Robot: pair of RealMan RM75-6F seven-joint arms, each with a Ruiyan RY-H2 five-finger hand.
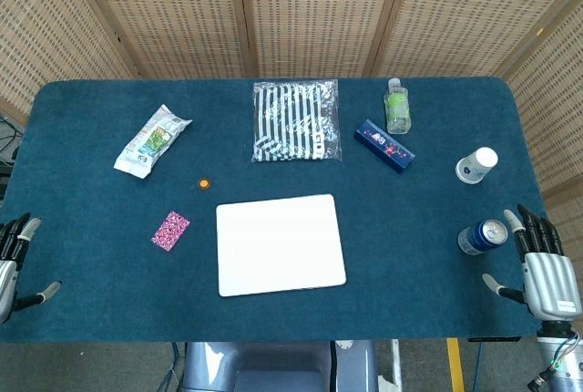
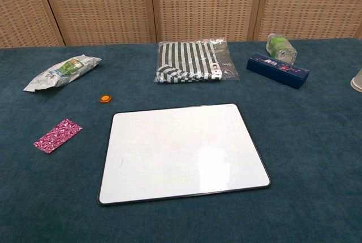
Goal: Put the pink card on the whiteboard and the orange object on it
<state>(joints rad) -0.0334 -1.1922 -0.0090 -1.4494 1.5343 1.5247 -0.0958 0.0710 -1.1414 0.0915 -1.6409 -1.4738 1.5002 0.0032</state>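
Note:
The pink patterned card (image 1: 170,231) (image 2: 57,135) lies flat on the blue cloth, left of the whiteboard (image 1: 280,244) (image 2: 181,151), apart from it. A small round orange object (image 1: 205,183) (image 2: 106,98) sits behind the card, near the board's far left corner. The board's surface is bare. My left hand (image 1: 13,260) hovers at the table's left front edge with fingers spread, holding nothing. At the right front edge my right hand (image 1: 545,269) also has its fingers apart and holds nothing. Neither hand appears in the chest view.
A blue can (image 1: 481,236) stands just left of my right hand, with a white cup (image 1: 476,165) lying behind it. Further back are a dark blue box (image 1: 384,145) (image 2: 278,70), a clear bottle (image 1: 397,106) (image 2: 281,47), a striped folded cloth (image 1: 295,120) (image 2: 194,60) and a snack packet (image 1: 151,140) (image 2: 62,72).

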